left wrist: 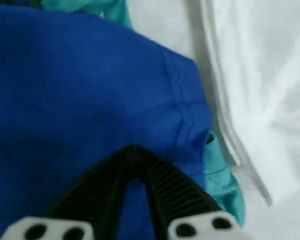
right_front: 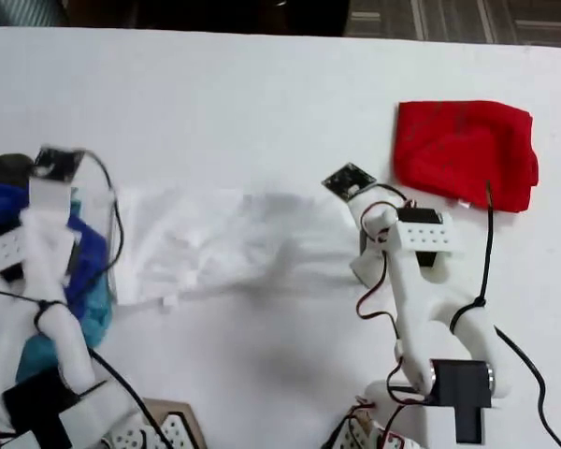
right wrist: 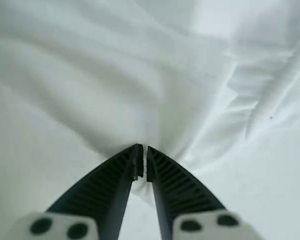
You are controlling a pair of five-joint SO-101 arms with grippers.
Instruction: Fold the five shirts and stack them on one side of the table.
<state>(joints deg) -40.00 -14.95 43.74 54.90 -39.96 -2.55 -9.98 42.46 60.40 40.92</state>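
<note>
White shirt (right_front: 215, 243): spread out, wrinkled. Right gripper (right wrist: 141, 154): clamped on its edge toward the folded red shirt (right_front: 463, 150). Left gripper (left wrist: 134, 150): tips together over the blue shirt (left wrist: 80, 85) at its opposite edge. Handling: pinch firmly, carry the hem across evenly.

Bright overhead light washes the counter (right_front: 262, 94) nearly white. A soft grey shadow spreads at 6 o'clock of the white shirt (right_front: 206, 243); the high view's 12 o'clock edge is dim.
</note>
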